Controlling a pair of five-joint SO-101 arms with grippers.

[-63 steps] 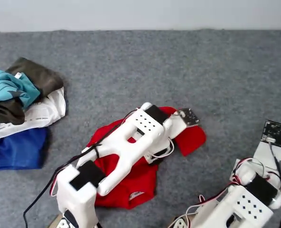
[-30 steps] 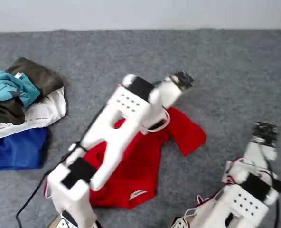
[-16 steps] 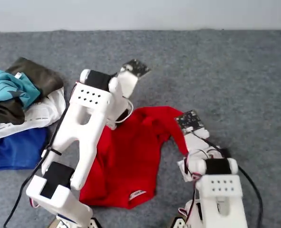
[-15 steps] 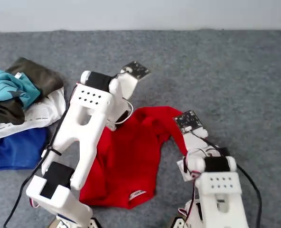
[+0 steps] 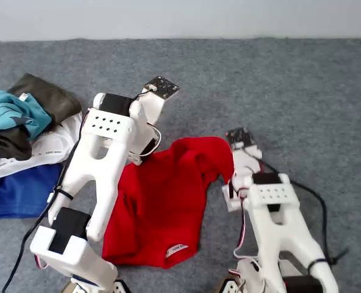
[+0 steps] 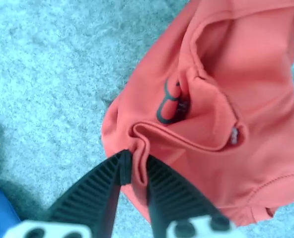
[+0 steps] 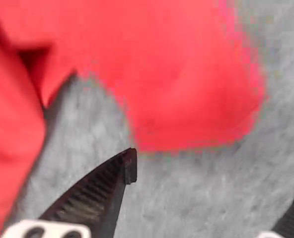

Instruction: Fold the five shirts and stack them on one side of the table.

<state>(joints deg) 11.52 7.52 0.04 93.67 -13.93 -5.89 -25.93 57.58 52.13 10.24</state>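
Left jaws: clenched on a raised fold at the edge of the red cotton shirt [image 6: 206, 99]. I read this from the left wrist view; in the high view the arm covers that pinch.

Right jaws: released, spread wide over the grey felt-like surface [image 7: 196, 208], just beside a red sleeve.

Shirts counted: five. The red one lies mid-surface. Heaped on the left arm's side are a teal shirt [image 5: 10, 116], a dark brown shirt [image 5: 46, 94], a white shirt [image 5: 52, 143] and a blue shirt [image 5: 22, 192].

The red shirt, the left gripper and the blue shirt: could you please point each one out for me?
red shirt [image 5: 162, 201], high view, middle of its body.
left gripper [image 6: 135, 161], left wrist view, midway between its fingertips, at the pinched fold.
blue shirt [image 5: 22, 192], high view, middle of its visible part.
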